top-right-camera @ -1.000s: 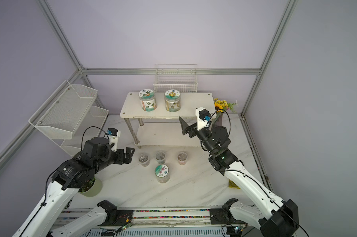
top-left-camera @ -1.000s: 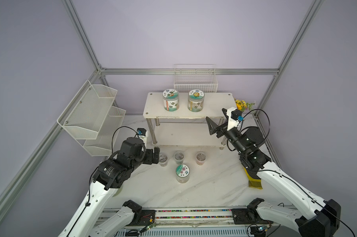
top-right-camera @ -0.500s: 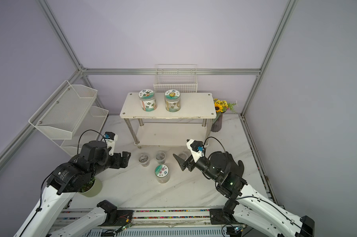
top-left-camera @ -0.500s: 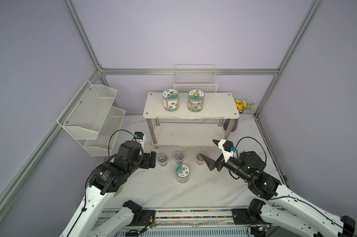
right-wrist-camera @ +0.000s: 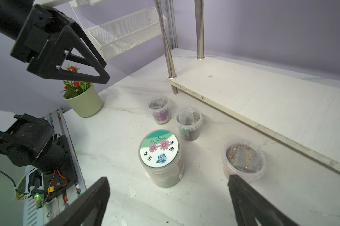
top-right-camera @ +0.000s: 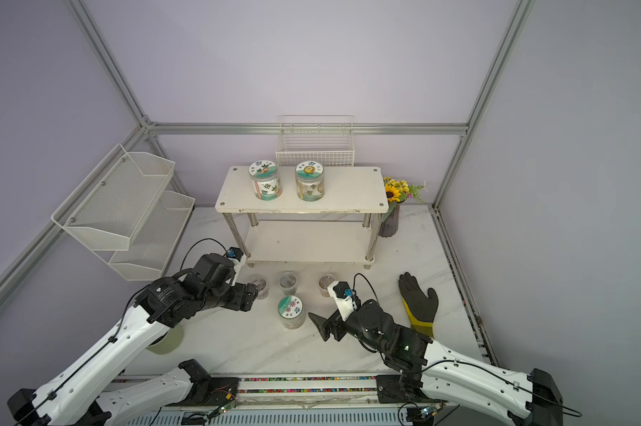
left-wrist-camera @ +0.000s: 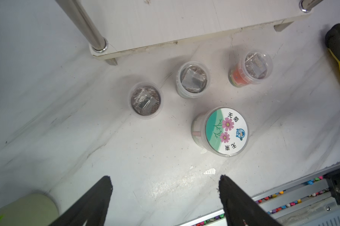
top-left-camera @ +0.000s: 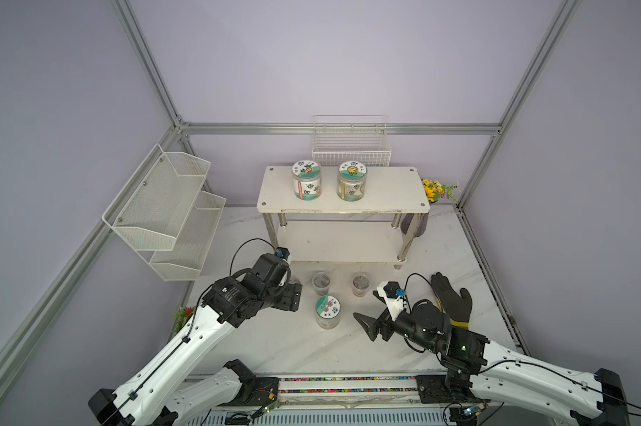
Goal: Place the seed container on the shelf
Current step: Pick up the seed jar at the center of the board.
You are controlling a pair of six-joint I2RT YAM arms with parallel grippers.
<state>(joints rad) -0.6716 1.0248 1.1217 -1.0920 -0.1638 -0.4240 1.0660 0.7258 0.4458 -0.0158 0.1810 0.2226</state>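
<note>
my left hand (left-wrist-camera: 165,181) hangs above the desk (left-wrist-camera: 87,137) with its fingers well apart, and it has hold of nothing. my right hand (right-wrist-camera: 168,181) hangs about as high over the desk, spread wide and just as empty. it points toward the seed jar (right-wrist-camera: 159,150), which stands just ahead of it and touches neither finger. the seed jar is upright on the desk with its lid on, a round label with pink flowers on top. it stands in front of the shelf (top-left-camera: 385,191), apart from it, and in both top views it lies between my two hands. behind the jar, nearer the shelf, three small cups (left-wrist-camera: 192,80) of soil stand in a loose row; in a top view my left hand covers part of the cup on the left end. on the top board of the shelf two jars (top-left-camera: 306,179) with picture lids stand side by side, toward its left half. a dark glove (top-left-camera: 451,298) lies flat on the desk beside my right arm. a green pot (right-wrist-camera: 83,101) with a red-flowered plant stands near my left arm. a mesh rack (top-left-camera: 164,206) hangs on the left wall, a wire basket (top-left-camera: 350,147) on the back wall behind the shelf, and a vase of yellow flowers (top-right-camera: 394,206) stands at the shelf's right end.
</note>
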